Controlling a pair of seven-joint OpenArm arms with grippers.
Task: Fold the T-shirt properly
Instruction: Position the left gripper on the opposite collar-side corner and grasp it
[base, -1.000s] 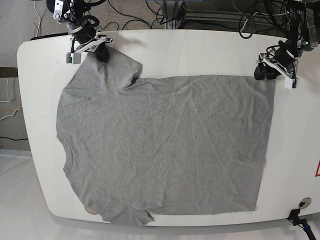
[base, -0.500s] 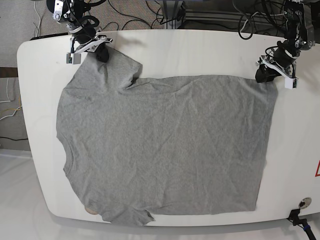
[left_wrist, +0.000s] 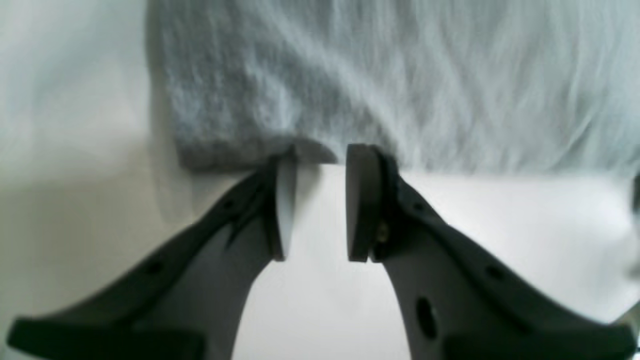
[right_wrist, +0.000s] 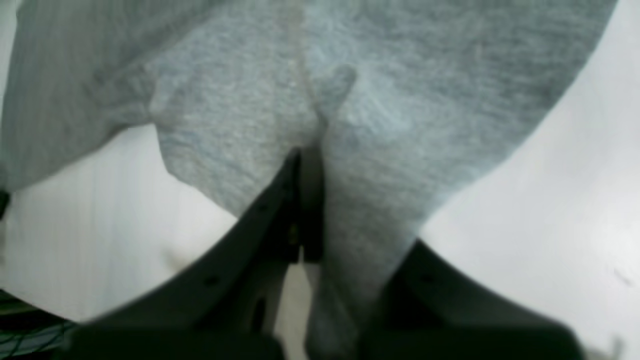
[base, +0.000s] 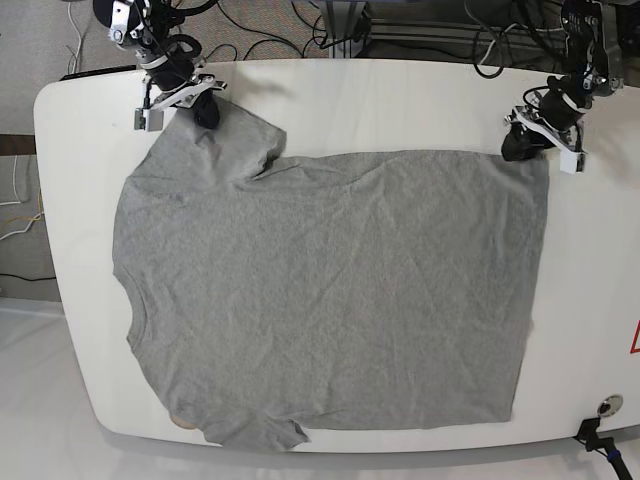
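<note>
Two arms reaching in from the table's far edge over the flat grey shirt: right gripper angled down, pinching a fold of sleeve; left gripper low at the hem corner, pads spread, fabric edge just at their tips.
</note>
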